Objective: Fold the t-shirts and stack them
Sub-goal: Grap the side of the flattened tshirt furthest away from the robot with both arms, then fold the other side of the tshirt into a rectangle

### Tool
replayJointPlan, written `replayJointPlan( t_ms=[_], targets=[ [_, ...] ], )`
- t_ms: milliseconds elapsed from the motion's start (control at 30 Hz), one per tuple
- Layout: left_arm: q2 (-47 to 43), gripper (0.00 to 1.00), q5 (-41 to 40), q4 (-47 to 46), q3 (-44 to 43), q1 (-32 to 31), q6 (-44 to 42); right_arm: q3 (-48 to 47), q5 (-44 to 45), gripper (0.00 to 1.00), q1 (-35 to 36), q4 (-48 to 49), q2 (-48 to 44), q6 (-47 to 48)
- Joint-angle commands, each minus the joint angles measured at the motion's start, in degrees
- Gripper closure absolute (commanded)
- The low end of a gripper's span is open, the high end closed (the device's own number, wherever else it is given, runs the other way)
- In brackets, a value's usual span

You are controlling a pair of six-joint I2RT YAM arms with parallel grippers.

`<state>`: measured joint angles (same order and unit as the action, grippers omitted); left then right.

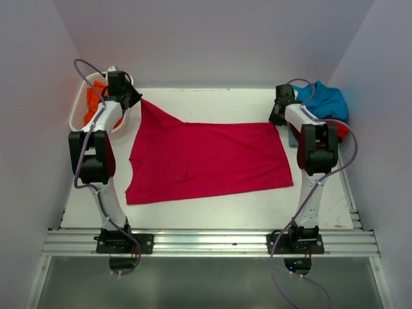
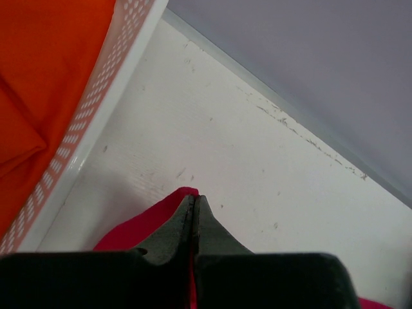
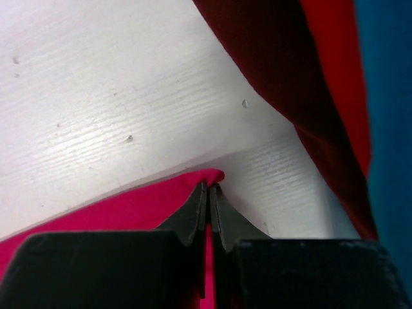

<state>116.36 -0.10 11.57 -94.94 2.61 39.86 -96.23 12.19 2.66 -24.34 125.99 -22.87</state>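
A crimson-pink t-shirt (image 1: 206, 159) lies spread across the middle of the table. My left gripper (image 1: 133, 98) is shut on its far left corner (image 2: 172, 207) beside the basket. My right gripper (image 1: 278, 116) is shut on its far right corner (image 3: 207, 175). An orange t-shirt (image 1: 95, 103) lies in the basket, seen also in the left wrist view (image 2: 45, 84). A teal-blue t-shirt (image 1: 325, 102) lies on a red one (image 1: 342, 131) at the far right; maroon cloth (image 3: 277, 71), red cloth (image 3: 335, 77) and teal cloth (image 3: 386, 129) show in the right wrist view.
A white plastic lattice basket (image 1: 80, 109) stands at the far left, its wall close to my left gripper (image 2: 96, 122). The back wall runs just beyond both grippers. The table's near strip and the metal rail (image 1: 206, 241) lie in front of the shirt.
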Motion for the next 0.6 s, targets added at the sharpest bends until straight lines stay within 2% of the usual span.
replayJointPlan(
  t_ms=[0,333,567],
  targets=[
    [-5.9,1.0,1.4,-0.4,3.1,0.6,0.2,0.6,-0.1,1.0,-0.4,1.2,-6.8,1.2],
    [-13.3,1.0,3.7,-0.2,9.1,0.6,0.4,1.8,-0.1,1.0,-0.4,-0.5,-11.0,1.9],
    [-23.5,1.0,5.1,-0.3,18.6,0.6,0.5,5.5,0.3,1.0,-0.3,-1.4,-14.9,1.9]
  ],
)
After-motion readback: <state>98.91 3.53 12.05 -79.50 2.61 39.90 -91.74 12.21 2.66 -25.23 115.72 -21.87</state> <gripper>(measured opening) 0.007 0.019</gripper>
